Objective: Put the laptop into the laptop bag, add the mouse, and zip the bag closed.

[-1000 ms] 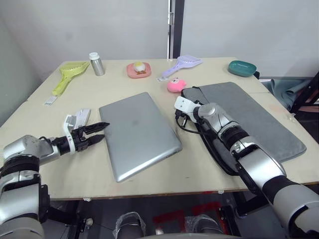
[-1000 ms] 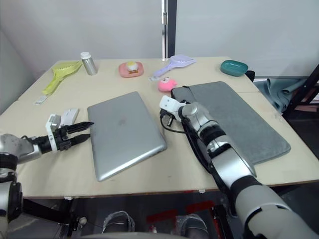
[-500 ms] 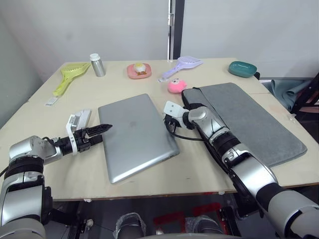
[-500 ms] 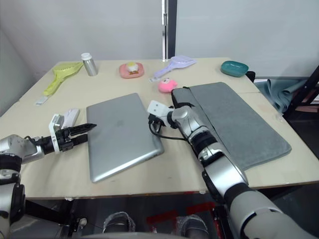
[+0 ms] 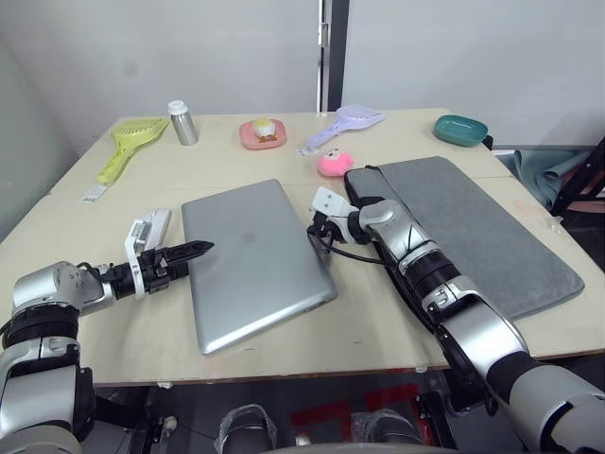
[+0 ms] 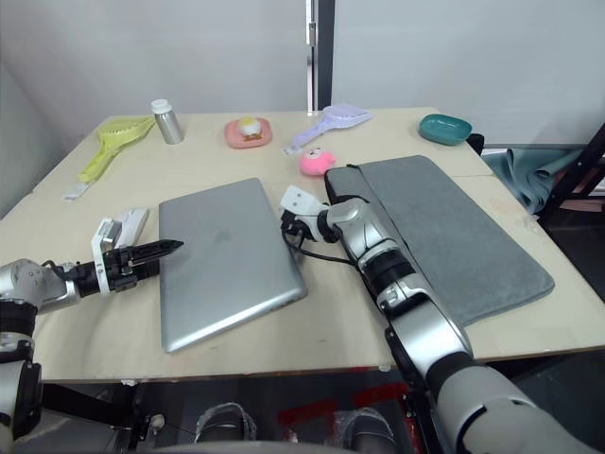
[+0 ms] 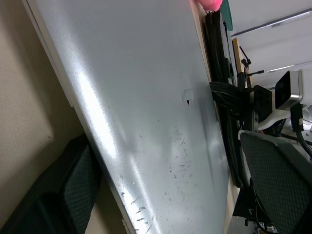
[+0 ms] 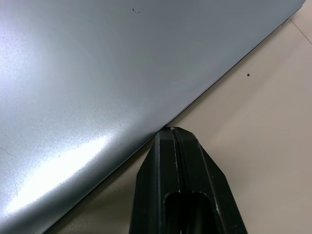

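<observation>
Laptop (image 5: 253, 260) flat on table (image 5: 227, 156), beside grey laptop bag (image 5: 473, 232). Right gripper (image 5: 314, 227), fingers pressed together, at its right edge; left gripper (image 5: 194, 251), fingers parted, straddling its left edge. Bagging not begun; lifting toward bag likely next.

Pale wood table (image 5: 284, 170), things spread on top. Laptop (image 5: 253, 261) lies flat, lid closed, between the two grippers: left gripper (image 5: 197, 250) at its left edge, right gripper (image 5: 315, 227) fingertips closed and touching its right edge. Grey bag (image 5: 482, 232) lies flat just behind the right gripper, on the arm's side. Pink plush (image 5: 334, 163) just beyond the right gripper, next to the bag's corner. White mouse (image 5: 154, 227) just beside the left gripper. Far side, well beyond both grippers: yellow-green scoop (image 5: 129, 144), metal bottle (image 5: 183, 122), pink dish (image 5: 263, 133) with a small item in it, lilac scoop (image 5: 345, 124), teal bowl (image 5: 459, 129).
</observation>
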Controlling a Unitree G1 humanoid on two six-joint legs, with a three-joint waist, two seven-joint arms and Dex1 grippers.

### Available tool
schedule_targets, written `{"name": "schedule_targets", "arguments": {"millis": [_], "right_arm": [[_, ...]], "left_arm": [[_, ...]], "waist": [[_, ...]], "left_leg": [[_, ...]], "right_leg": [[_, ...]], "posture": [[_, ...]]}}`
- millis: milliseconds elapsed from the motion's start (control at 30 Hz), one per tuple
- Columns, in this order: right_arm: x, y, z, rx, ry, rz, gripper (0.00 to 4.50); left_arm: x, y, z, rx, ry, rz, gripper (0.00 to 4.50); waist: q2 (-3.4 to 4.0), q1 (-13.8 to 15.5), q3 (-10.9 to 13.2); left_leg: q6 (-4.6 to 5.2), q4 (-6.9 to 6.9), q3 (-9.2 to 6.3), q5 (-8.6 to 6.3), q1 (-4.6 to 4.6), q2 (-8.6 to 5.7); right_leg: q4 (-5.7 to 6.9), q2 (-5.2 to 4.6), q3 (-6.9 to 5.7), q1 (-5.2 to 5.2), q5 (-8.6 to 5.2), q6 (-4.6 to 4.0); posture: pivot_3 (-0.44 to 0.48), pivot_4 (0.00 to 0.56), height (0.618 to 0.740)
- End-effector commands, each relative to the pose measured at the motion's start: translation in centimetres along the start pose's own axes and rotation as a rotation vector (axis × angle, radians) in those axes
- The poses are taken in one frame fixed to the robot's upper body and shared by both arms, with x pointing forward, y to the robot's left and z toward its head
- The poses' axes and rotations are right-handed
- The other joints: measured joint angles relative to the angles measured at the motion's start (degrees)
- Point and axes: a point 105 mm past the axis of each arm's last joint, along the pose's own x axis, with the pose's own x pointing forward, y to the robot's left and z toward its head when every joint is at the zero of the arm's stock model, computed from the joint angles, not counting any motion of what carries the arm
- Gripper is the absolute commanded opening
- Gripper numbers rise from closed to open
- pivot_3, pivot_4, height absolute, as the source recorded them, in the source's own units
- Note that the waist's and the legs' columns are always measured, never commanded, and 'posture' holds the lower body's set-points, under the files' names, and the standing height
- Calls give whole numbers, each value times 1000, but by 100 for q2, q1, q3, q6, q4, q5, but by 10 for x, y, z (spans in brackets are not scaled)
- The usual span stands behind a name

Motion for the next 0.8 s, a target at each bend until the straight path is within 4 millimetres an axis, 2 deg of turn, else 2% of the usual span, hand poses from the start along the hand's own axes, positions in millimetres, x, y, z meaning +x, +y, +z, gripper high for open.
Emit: {"name": "schedule_targets", "arguments": {"millis": [33, 200, 233, 267, 400, 433, 600, 700, 800], "right_arm": [[3, 11, 18, -21, -63, 55, 0], [6, 16, 20, -26, -66, 74, 0], [6, 17, 20, -26, -66, 76, 0], [6, 17, 21, -25, -67, 78, 0], [5, 22, 26, -14, -86, 104, 0], [5, 22, 26, -12, -86, 105, 0], [0, 14, 19, -19, -59, 74, 0], [-13, -2, 27, -13, -89, 38, 0], [-35, -18, 46, -5, -166, 14, 0]], "left_arm": [[14, 9, -33, -141, 111, 2, 3313], [20, 1, -31, -143, 111, -14, 1598], [20, 1, -31, -144, 112, -14, 1146], [21, 0, -31, -145, 112, -14, 926], [21, -1, -33, -148, 115, -13, 926], [21, -1, -33, -149, 114, -13, 536], [20, -6, -29, -142, 100, -33, 389], [17, -15, -20, -112, 87, -50, 388], [10, -27, -14, -62, 92, -68, 386]], "waist": [[0, 1, 0], [0, -6, 1], [-2, -3, -1], [-6, 7, -3], [-6, 9, -3], [-6, 9, -3], [-6, 13, -3], [-5, 25, -2], [-4, 34, 4]], "left_leg": [[0, 0, 0, 0, -1, 0], [0, 0, -2, 0, -6, 2], [0, 0, -4, 0, -11, 2], [0, 0, -7, 0, -11, 3], [-1, 2, -15, 0, -9, 4], [-1, 2, -16, 0, -10, 4], [-1, 1, -25, 0, -24, 4], [-1, 1, -30, 0, -28, 4], [-1, 2, -41, 1, -40, 4]], "right_leg": [[0, 0, 0, -1, 0, 0], [-1, 1, -3, -3, 0, 0], [0, 2, -4, -6, 0, 0], [0, 2, -7, -5, 0, 0], [0, 2, -17, 0, 0, 0], [0, 2, -16, 0, 0, 0], [-10, 2, -33, 0, 0, -1], [-12, 2, -41, -1, 0, 0], [-14, 2, -45, -4, 0, -1]], "posture": [[0, 150, 740], [0, 150, 740], [0, 150, 740], [0, 150, 740], [0, 150, 740], [0, 150, 740], [0, 150, 740], [0, 150, 740], [0, 150, 740]]}}
